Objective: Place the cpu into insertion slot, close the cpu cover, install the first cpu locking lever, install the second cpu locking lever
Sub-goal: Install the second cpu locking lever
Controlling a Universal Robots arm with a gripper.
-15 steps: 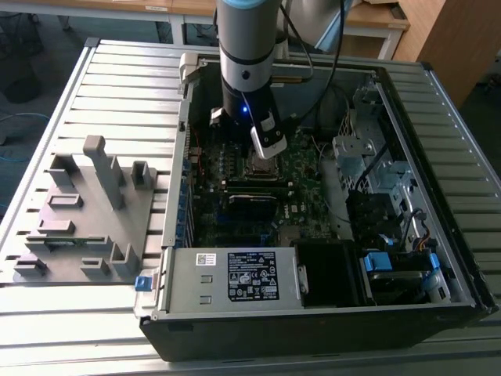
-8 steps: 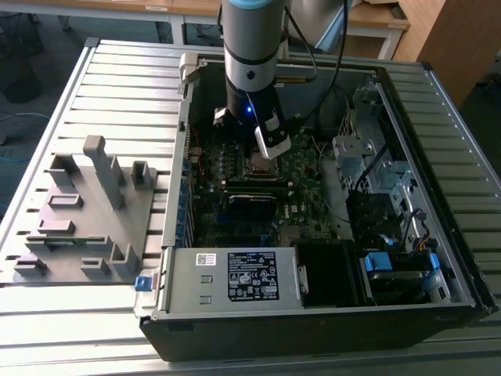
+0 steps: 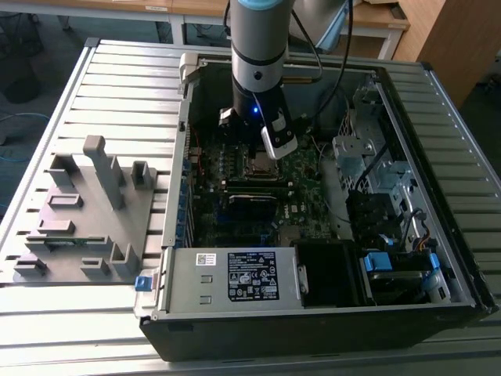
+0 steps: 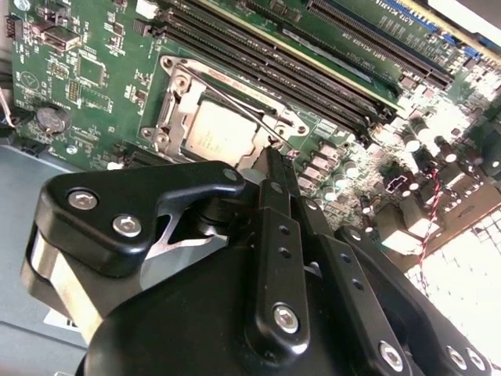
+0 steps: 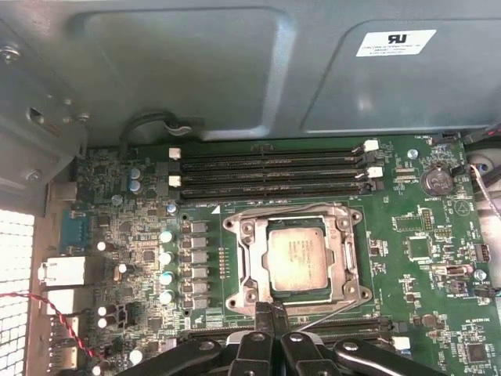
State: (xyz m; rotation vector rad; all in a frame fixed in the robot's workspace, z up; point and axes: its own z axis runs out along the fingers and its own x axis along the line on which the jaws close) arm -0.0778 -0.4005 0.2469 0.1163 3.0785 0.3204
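Fingertips of the gripper (image 5: 272, 312) press together, gripping nothing we can make out, right at the edge of the insertion slot (image 5: 296, 258). In both wrist views we see the cpu (image 4: 221, 133) seated in it, the cpu cover (image 5: 344, 258) closed around it. The exterior view adds the arm (image 3: 259, 47) reaching down into the open computer case (image 3: 313, 313) on a slatted table (image 3: 117, 78).
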